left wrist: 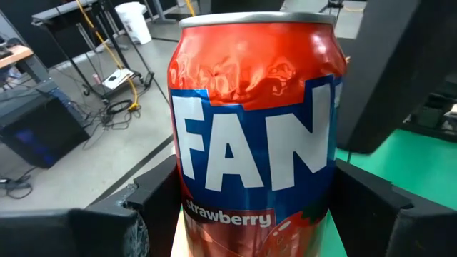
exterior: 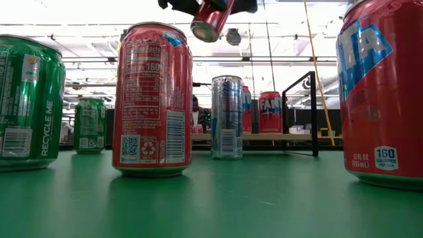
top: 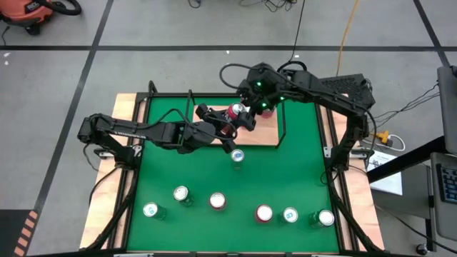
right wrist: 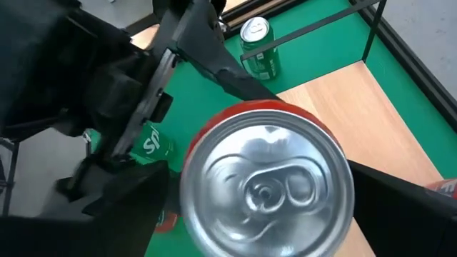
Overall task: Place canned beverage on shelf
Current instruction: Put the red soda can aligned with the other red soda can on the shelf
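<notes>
A red Fanta strawberry can (top: pixel 236 111) hangs in the air over the left part of the shelf (top: pixel 268 132), a light-wood board with a thin black rail (top: pixel 282 121). My left gripper (top: pixel 230 123) reaches in from the table's left. My right gripper (top: pixel 250 111) comes down from the far right. The left is shut on this can; the right is open around it. In the low view the can (exterior: pixel 211 20) is tilted, high above the table. Two other red cans (exterior: pixel 269 111) stand on the shelf (exterior: pixel 264 136). My left gripper pinches the can's side wall, in its lower half (left wrist: pixel 194 221), between its two fingers (left wrist: pixel 153 207), which come level from the table's left and lie across the can. The can is lifted clear and tilted. My right gripper has its fingers (right wrist: pixel 132 207) on either side of the can just below the top rim (right wrist: pixel 187 207). They come from above and lie along the can, with the lid (right wrist: pixel 265 182) facing the wrist. The can itself hides the contact places.
A silver-blue can (top: pixel 238 155) stands on the green mat just in front of the shelf. Several green and red cans (top: pixel 218 200) stand in a row near the front edge. A green can (right wrist: pixel 257 46) stands beside the shelf rail. Pale wooden strips (top: pixel 128 107) line the table's sides.
</notes>
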Controlling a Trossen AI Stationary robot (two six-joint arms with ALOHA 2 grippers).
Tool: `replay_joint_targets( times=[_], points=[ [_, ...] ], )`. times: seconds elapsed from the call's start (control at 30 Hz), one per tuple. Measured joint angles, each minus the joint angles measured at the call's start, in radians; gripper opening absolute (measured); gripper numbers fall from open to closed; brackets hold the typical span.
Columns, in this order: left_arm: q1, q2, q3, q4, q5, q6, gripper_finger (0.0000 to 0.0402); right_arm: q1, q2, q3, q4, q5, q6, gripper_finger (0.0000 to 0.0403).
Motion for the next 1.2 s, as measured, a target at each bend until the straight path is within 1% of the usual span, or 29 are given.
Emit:
replay_joint_targets(
  times=[0.1, 0.2, 0.3, 0.4, 0.47, 0.57, 0.7, 0.83, 0.93, 1.0, 1.1, 1.2],
  points=[
    [0.0, 0.0, 0.0, -0.004, -0.004, 0.0, 0.0279, -0.002, 0.0, 0.0, 0.0, -0.004, 0.01, 0.0372],
    [-0.001, 0.0, 0.0, -0.004, -0.004, 0.0, 0.0279, -0.003, 0.0, 0.0, -0.003, -0.025, 0.011, 0.0335],
    [-0.001, -0.001, 0.0, -0.005, -0.004, 0.0, 0.0279, -0.003, 0.0, 0.0, -0.002, -0.023, 0.009, 0.03],
    [0.0, -0.001, 0.0, -0.005, -0.005, 0.0, 0.0279, -0.006, 0.0, 0.0, -0.002, -0.024, 0.006, 0.0281],
    [0.0, -0.001, 0.0, -0.005, -0.004, 0.0, 0.0279, -0.008, 0.0, 0.0, -0.002, -0.028, 0.006, 0.0281],
    [0.0, -0.001, 0.0, -0.005, -0.003, -0.001, 0.0289, -0.008, 0.0, 0.0, -0.003, -0.028, 0.001, 0.0291],
    [0.0, -0.001, 0.0, -0.005, 0.001, -0.061, 0.0315, -0.009, -0.004, 0.0, -0.006, -0.03, -0.019, 0.0293],
    [-0.007, -0.001, 0.001, -0.004, 0.027, -0.132, 0.0348, -0.008, -0.024, -0.002, -0.028, -0.031, -0.086, 0.0292],
    [-0.014, -0.008, 0.001, -0.037, 0.084, -0.2, 0.0369, -0.008, -0.043, -0.002, -0.078, -0.031, -0.136, 0.0292],
    [-0.019, -0.016, 0.001, -0.069, 0.151, -0.261, 0.0377, -0.009, -0.052, -0.002, -0.121, -0.027, -0.171, 0.0292],
    [-0.023, -0.027, 0.002, -0.111, 0.253, -0.336, 0.038, -0.009, -0.059, -0.002, -0.197, -0.026, -0.228, 0.0292],
    [-0.029, -0.042, 0.001, -0.149, 0.314, -0.395, 0.038, -0.009, -0.06, -0.004, -0.224, -0.027, -0.28, 0.0292]
  ],
)
